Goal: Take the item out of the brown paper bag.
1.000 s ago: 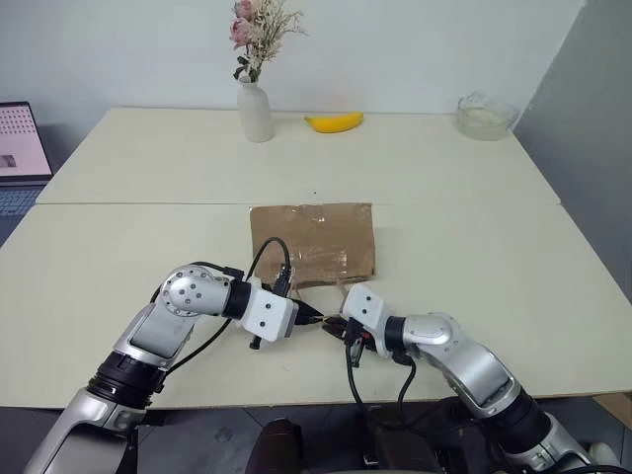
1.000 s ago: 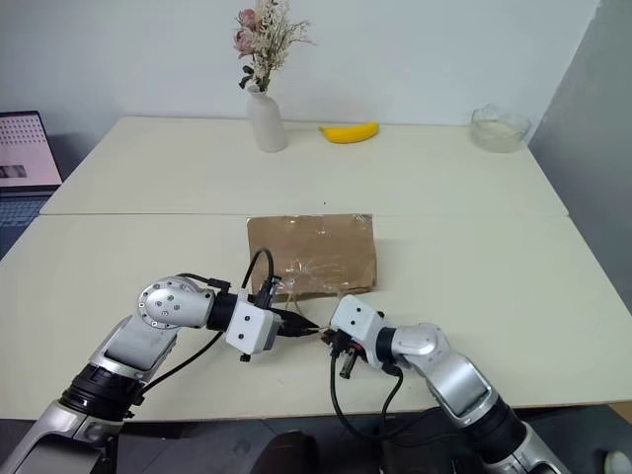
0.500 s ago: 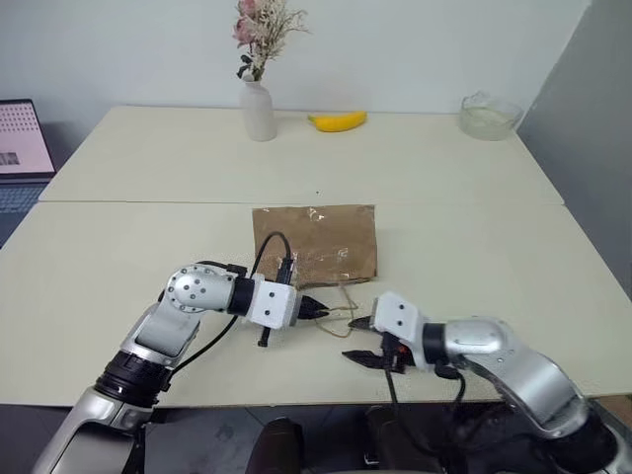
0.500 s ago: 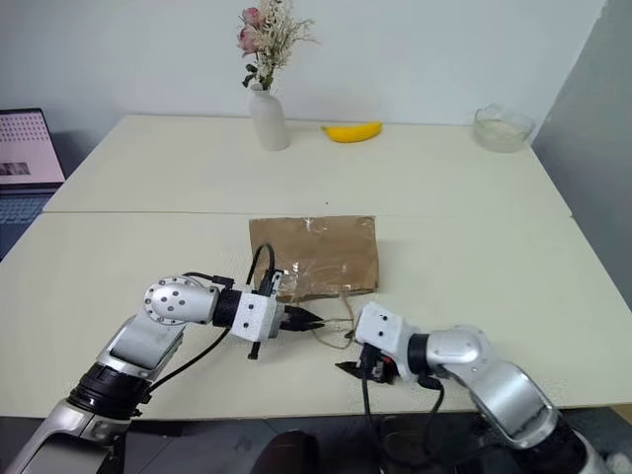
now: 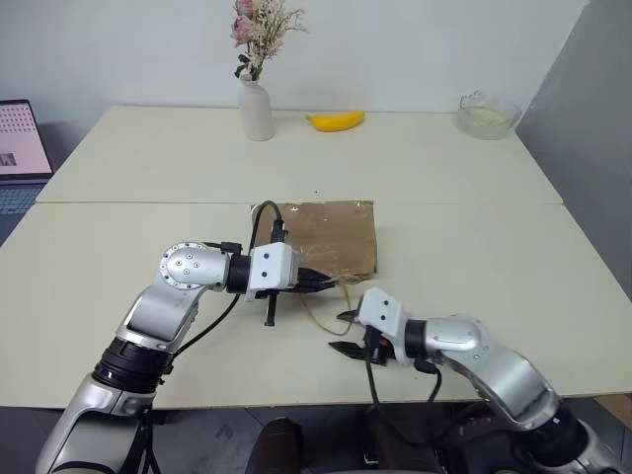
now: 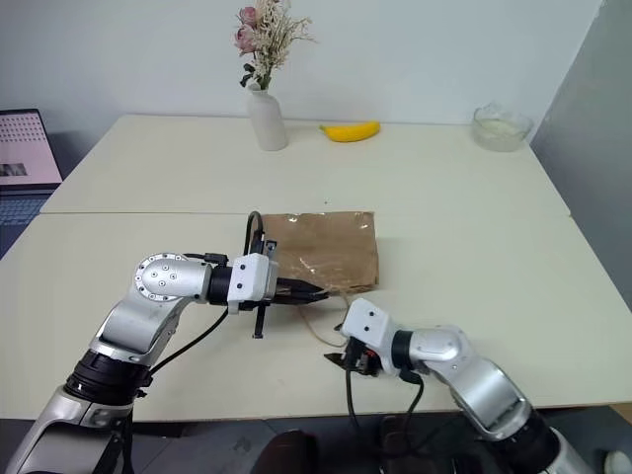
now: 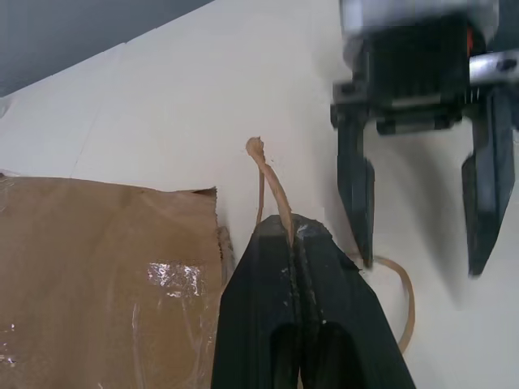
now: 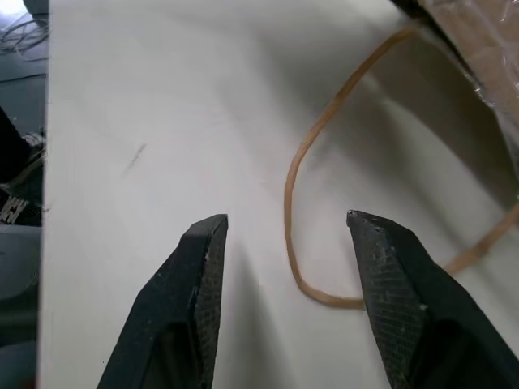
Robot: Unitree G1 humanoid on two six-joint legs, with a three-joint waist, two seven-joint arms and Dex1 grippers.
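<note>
Left eye view: the pale worktop (image 5: 474, 227) runs wide, and at its centre lies the brown paper bag (image 5: 326, 237), flat and creased, with a shiny patch of tape on its face. The bag's near edge is lifted a little at the corner toward seven o'clock. The item itself cannot be made out; nothing yellow-orange shows at the bag's mouth.

Off at twelve o'clock from the bag, well apart, stands a white vase (image 5: 256, 111) of dried flowers, with a yellow banana (image 5: 335, 120) just to its three o'clock side. A glass bowl (image 5: 486, 115) sits at the far corner toward two o'clock, and a laptop (image 5: 20, 148) shows at ten o'clock.

The left gripper (image 7: 293, 229) has its fingers pressed together on a thin tan twine handle (image 7: 273, 185), the loop rising between the tips just off the bag's near edge. The right gripper (image 8: 284, 235) sits at five o'clock from the bag, low over the worktop, fingers apart and holding nothing; a second loop of twine (image 8: 312, 170) lies on the surface between them.
</note>
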